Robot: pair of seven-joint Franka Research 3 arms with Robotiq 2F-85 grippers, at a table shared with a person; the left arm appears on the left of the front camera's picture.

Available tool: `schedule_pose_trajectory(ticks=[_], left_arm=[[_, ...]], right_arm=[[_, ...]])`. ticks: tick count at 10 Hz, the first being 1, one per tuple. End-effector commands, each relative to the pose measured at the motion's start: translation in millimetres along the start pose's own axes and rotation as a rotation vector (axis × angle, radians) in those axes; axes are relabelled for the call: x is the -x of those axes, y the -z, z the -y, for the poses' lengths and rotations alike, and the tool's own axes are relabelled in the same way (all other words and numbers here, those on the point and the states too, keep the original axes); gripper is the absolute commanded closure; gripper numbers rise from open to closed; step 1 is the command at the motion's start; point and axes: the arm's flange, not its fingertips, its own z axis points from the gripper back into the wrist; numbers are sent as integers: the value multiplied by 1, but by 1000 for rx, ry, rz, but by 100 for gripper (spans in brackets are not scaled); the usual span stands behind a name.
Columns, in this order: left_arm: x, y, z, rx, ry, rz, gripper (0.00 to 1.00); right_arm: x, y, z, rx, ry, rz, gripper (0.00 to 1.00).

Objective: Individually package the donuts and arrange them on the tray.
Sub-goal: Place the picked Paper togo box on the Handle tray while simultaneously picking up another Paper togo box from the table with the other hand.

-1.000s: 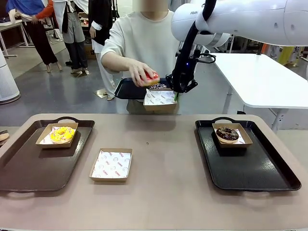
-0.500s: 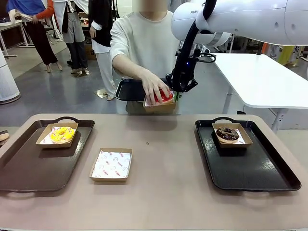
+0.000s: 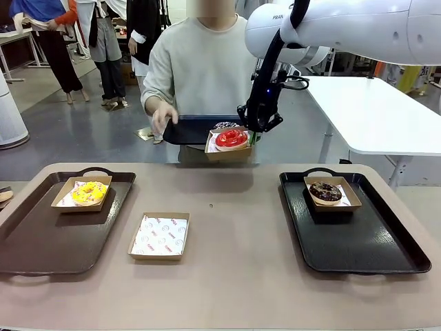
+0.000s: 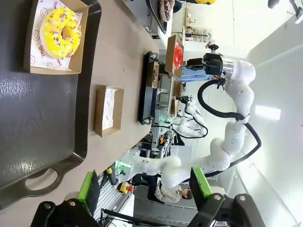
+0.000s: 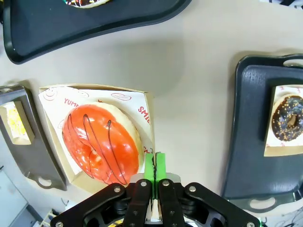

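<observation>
The right gripper (image 5: 155, 164) pinches one wall of the cardboard box (image 5: 142, 101), pads clamped, with the red donut (image 5: 100, 142) inside, aloft above the far edge of the table (image 3: 234, 234). The left gripper (image 4: 144, 189) has its fingers apart. The right arm should probably carry the box level (a one-edge grip may let it tip) to the right tray (image 3: 372, 241).

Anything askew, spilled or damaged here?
Nothing spilled or damaged. Only oddity: the red donut sits off-centre in its box, crowding the wall pinched by the right gripper, jaws shut.
</observation>
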Motion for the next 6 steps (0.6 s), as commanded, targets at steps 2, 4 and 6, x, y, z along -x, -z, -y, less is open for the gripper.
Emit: schedule_pose_trajectory(ticks=[2,4,6], left_arm=[[1,0,2,5,-1,-2,0],[1,0,2,5,-1,-2,0],[1,0,2,5,-1,-2,0]], right_arm=[[4,0,3,-1,2,3,100],[4,0,3,-1,2,3,100],[4,0,3,-1,2,3,100]])
